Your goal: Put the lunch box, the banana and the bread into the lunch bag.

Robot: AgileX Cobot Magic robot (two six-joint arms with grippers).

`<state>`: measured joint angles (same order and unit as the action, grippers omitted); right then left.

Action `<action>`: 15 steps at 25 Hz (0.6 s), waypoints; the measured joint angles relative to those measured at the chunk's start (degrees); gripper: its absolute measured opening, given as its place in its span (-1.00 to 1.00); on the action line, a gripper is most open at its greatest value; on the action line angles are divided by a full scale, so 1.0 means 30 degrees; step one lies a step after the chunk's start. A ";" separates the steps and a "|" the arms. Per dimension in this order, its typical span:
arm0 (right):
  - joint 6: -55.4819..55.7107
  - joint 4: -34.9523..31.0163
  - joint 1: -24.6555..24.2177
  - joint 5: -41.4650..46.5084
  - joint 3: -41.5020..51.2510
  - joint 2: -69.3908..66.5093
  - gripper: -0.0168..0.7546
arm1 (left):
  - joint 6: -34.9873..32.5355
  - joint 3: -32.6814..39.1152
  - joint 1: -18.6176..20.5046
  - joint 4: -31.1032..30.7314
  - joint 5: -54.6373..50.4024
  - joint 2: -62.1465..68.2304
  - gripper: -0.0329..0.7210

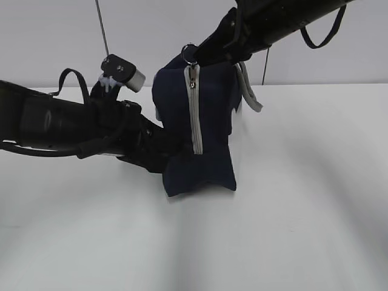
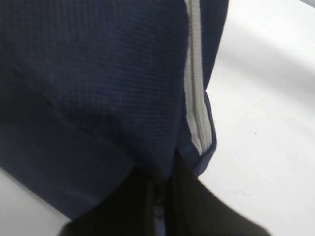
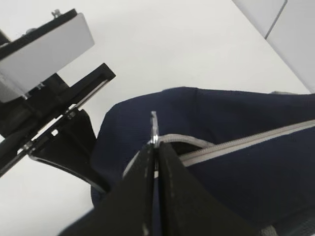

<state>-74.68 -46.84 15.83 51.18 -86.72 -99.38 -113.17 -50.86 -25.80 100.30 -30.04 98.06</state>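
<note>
The navy lunch bag (image 1: 194,130) stands on end in the middle of the white table, its grey zipper strip (image 1: 195,115) closed and facing the camera. My right gripper (image 3: 155,147) is shut on the bag's metal ring pull (image 3: 154,129) at the top of the bag (image 1: 190,53). My left gripper (image 2: 161,194) is shut on the navy fabric low on the bag's left side (image 1: 159,151), with a fold of cloth between the fingers. The bag fills much of the left wrist view (image 2: 98,88). The lunch box, the banana and the bread are out of view.
A grey webbing handle (image 1: 248,91) hangs off the bag's right side. The white table (image 1: 303,200) spreads around the bag. A grey wall (image 1: 60,36) stands behind. The left arm's camera mount shows in the right wrist view (image 3: 44,54).
</note>
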 joint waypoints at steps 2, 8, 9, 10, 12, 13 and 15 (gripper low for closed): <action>0.0038 0.0000 0.0000 -0.0416 0.0000 0.0000 -1.00 | 0.0231 -0.0007 0.0000 -0.0022 -0.0019 0.0000 -0.88; 0.0038 0.0000 0.0000 -0.1665 0.0000 0.0000 -1.00 | 0.0627 -0.0007 0.0000 -0.0097 -0.0215 0.0000 -0.88; 0.0038 -0.0034 0.0000 -0.1850 0.0000 0.0000 -1.00 | 0.0627 -0.0007 0.0000 -0.0120 -0.0309 0.0000 -0.88; 0.0038 -0.0034 0.0000 -0.1986 0.0000 0.0000 -1.00 | 0.0627 -0.0007 0.0000 -0.0120 -0.0408 0.0000 -0.88; 0.0038 -0.0034 0.0000 -0.2327 0.0000 -0.0101 -1.00 | 0.0693 -0.0007 0.0000 -0.0170 -0.0591 0.0000 -0.88; 0.0038 -0.0034 0.0000 -0.2450 0.0000 -0.0140 -1.00 | 0.0767 -0.0007 0.0000 -0.0268 -0.0628 0.0000 -0.88; 0.0038 -0.0034 0.0000 -0.2667 0.0000 -0.0409 -1.00 | 0.1131 -0.0007 0.0000 -0.0656 -0.0671 0.0000 -0.88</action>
<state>-74.57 -46.95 15.83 43.18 -86.72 -100.61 -109.78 -50.88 -25.80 98.33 -32.05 98.06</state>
